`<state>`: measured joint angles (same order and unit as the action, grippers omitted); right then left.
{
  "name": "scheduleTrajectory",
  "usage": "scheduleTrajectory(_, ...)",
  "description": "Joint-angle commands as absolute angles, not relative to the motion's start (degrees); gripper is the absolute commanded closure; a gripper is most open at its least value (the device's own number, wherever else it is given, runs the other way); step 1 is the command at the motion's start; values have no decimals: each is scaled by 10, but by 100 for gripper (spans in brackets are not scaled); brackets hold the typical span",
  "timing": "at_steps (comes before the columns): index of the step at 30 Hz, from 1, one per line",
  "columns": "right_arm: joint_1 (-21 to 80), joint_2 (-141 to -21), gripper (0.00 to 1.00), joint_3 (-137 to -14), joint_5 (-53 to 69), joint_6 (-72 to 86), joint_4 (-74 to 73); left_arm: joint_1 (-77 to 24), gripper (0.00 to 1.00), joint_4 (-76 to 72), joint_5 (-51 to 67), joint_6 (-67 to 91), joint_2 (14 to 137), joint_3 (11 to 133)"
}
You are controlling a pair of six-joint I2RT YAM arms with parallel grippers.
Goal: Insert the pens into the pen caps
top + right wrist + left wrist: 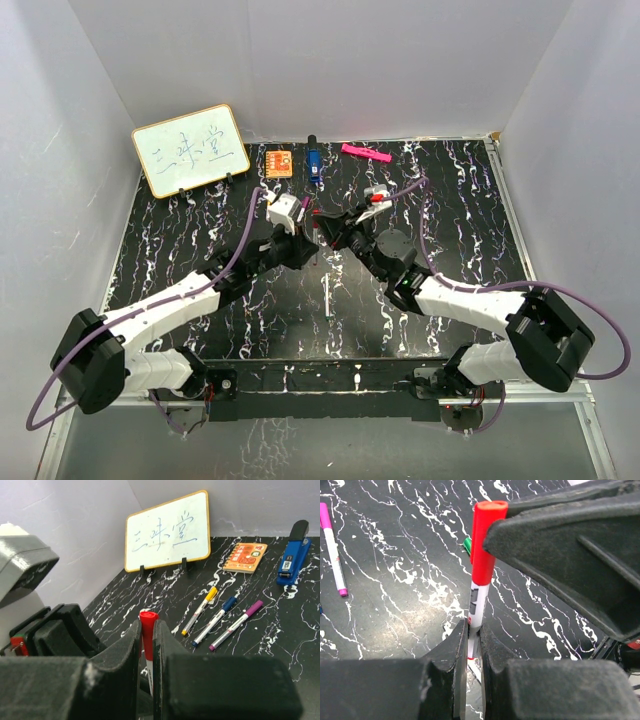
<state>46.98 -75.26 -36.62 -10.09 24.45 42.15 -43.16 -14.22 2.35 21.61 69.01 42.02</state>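
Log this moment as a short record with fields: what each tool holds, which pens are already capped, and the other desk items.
left tool: shut on the red pen, gripping its white barrel
right tool: shut on the red cap, which sits over the pen's upper end
capped pens on the table: yellow pen, blue pen, purple pen, lying side by side
at the back: whiteboard, orange notebook, blue stapler
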Motion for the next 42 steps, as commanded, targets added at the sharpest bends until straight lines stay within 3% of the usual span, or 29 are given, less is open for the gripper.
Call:
scheduleTrajectory(1,509,-772,100,-346,-13,221,267,-398,100,-291,-33,206,651,489)
scheduleTrajectory(14,523,-800,100,-348,-1,224,251,-359,100,-298,-4,216,638,498)
scheduleTrajectory(27,523,-728,100,-363,-184,177,216,-339,100,-140,-53,185,659,518)
scheduleTrajectory(32,507,-700,77,-366,-262,170,195,-305,100,-51,-54,172,735,556)
scheduleTrajectory(38,468,-687,39,-376,-306,180,163,-260,100,-5,-26,167,827,588)
scheduleTrajectory(42,424,-677,26,-377,-300,214,137,-234,100,29,-8,152,885,621)
